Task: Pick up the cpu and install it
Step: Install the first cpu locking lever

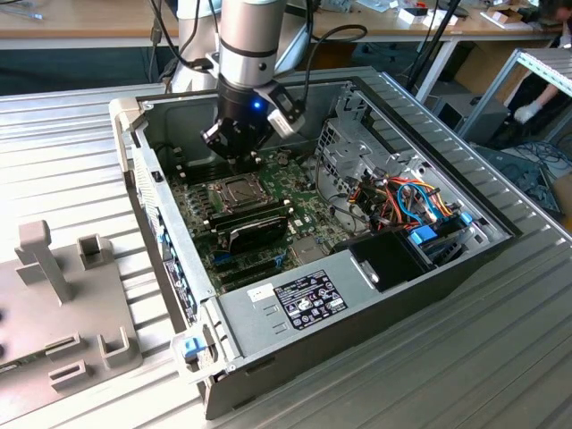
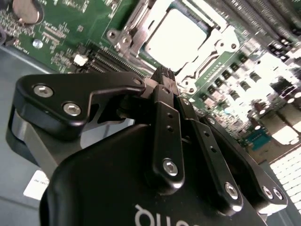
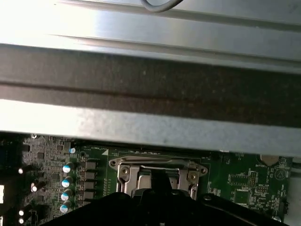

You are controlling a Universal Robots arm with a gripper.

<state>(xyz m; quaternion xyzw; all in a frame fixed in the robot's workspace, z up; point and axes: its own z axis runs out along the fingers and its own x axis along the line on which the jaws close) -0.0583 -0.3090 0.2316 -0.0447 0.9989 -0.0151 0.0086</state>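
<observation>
— Where's the cpu point(image 2: 175, 36)?
— Sitting flat in the socket point(image 2: 176, 44) on the green motherboard point(image 1: 295, 192), inside the open computer case point(image 1: 447, 268).
— And the gripper point(image 2: 162, 77)?
— Just above the socket's edge, fingers pressed together, holding nothing.
— Under the case?
— Ribbed metal bench point(image 1: 71, 152).

One cpu point(image 2: 175, 35), one motherboard point(image 1: 268, 192), one computer case point(image 1: 447, 268), one hand point(image 2: 162, 77)

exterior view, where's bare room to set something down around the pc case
Bare ribbed tabletop lies toward the exterior view's right of the case, and in front of it. On the left, the grey fixture takes the near part; the strip behind it is free. Inside the case it is crowded: motherboard, cables, gripper near the socket.
</observation>
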